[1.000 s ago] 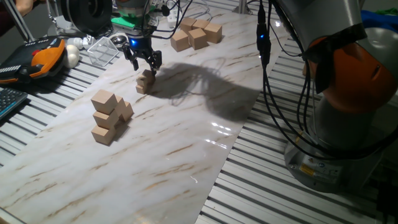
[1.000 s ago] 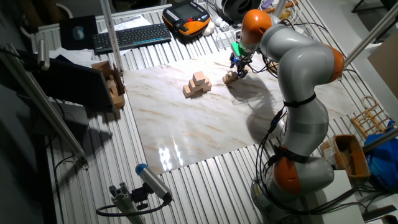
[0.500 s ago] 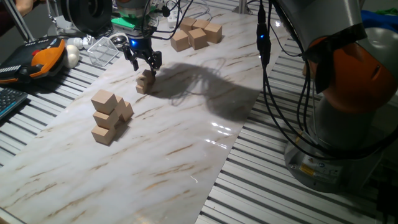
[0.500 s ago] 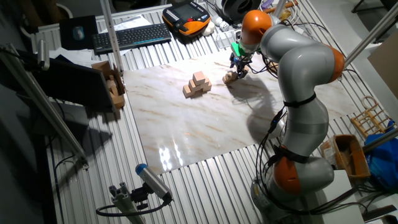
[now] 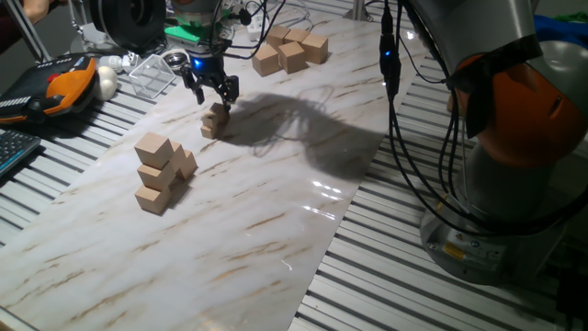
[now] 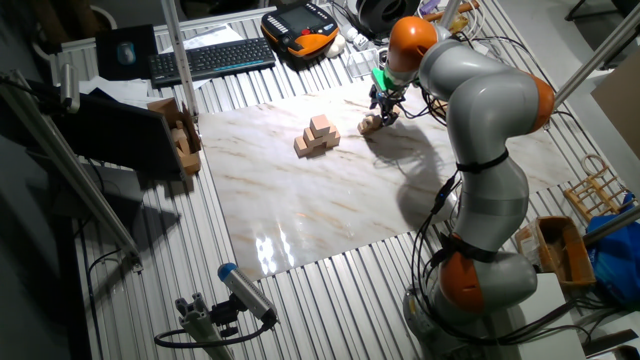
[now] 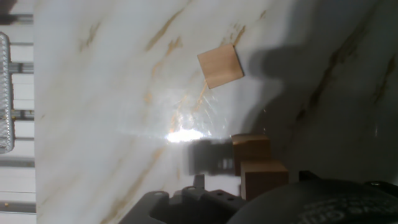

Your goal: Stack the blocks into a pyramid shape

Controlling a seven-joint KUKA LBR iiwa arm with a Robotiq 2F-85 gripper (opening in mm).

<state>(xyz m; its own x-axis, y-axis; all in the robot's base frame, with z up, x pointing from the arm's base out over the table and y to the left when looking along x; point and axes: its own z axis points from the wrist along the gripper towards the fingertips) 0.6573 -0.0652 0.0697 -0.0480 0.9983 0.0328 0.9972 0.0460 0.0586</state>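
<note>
Two tiny blocks (image 5: 214, 120) sit stacked just beneath the open-fingered tool (image 5: 213, 97).

Grey arm (image 6: 490, 110) with orange joints, black cables, and black fingers (image 5: 223, 89).

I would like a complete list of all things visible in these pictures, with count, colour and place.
small blocks: at least three, light tan, two stacked below the claw, one lying apart on the board
larger cubes pile: about four, tan, stacked, near middle of board
cube group: about five, tan, far end of board
marble board: one, white with brown veins
keyboard: one, black, behind board
pendant: one, orange-black
arm: one, grey-orange
claw: one, black, above small blocks
</note>
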